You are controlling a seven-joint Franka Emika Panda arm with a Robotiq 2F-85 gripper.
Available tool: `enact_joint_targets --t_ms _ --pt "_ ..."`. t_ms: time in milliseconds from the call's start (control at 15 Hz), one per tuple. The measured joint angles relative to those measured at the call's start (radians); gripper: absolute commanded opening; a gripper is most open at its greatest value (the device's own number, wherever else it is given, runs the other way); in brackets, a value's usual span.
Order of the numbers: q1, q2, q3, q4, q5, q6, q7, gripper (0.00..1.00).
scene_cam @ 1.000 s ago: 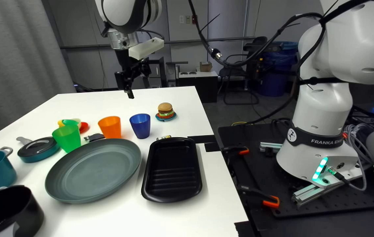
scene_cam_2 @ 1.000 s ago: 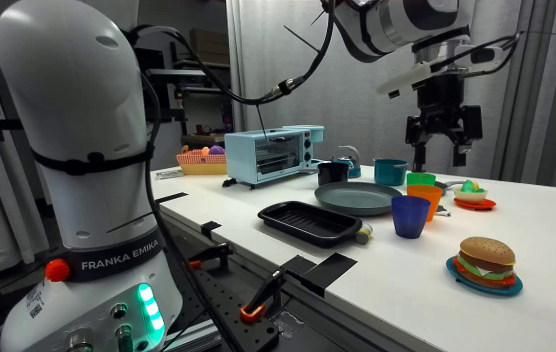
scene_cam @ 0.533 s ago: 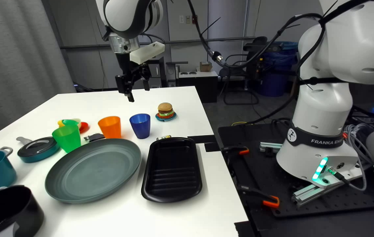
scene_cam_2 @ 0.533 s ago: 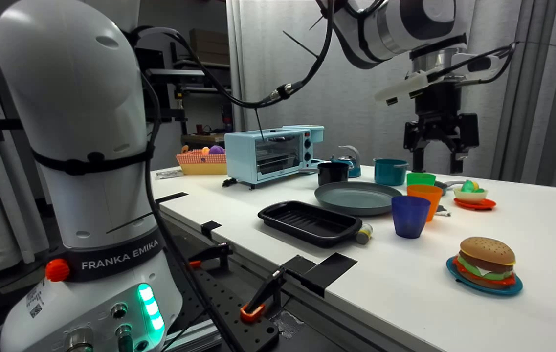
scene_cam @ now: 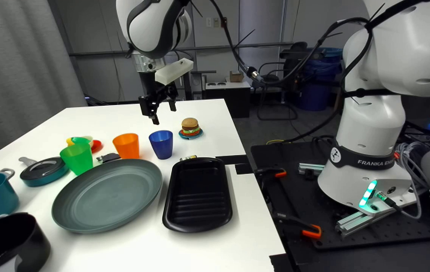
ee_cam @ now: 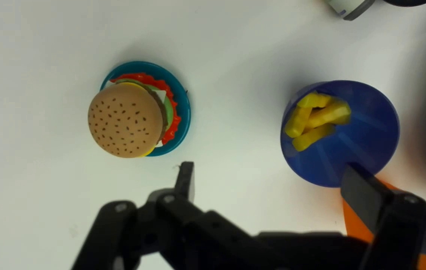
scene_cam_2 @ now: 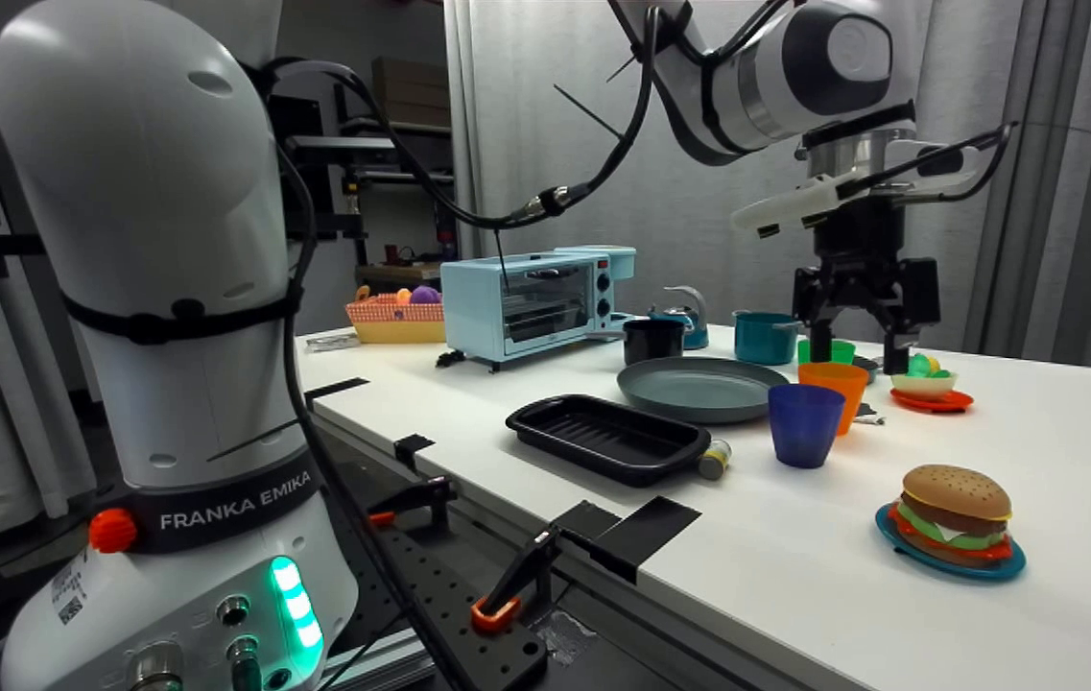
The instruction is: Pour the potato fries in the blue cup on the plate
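Hand (scene_cam_2: pixel 859 357): spread wide, gripping nothing | blue cup (scene_cam_2: pixel 805 427), fries (ee_cam: pixel 327 115) inside: orange cup (scene_cam: pixel 126 146) just beside, burger (scene_cam_2: pixel 954 507) near

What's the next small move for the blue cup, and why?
Probably shift the open jaws sideways until the blue cup sits midway between them, before lowering. In the wrist view it lies off-centre, one jaw covering part of its rim, with the fries inside.

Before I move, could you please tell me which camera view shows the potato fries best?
The wrist view: it looks down into the blue cup, where the potato fries lie together. Both exterior views show mainly the cup's outside; I cannot clearly make out fries there.
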Motion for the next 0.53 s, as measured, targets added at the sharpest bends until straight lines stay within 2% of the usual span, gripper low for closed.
enact_joint_targets --t_ms 533 --pt "0.001 0.024 -0.008 -0.005 -0.003 0.016 -0.001 1.0"
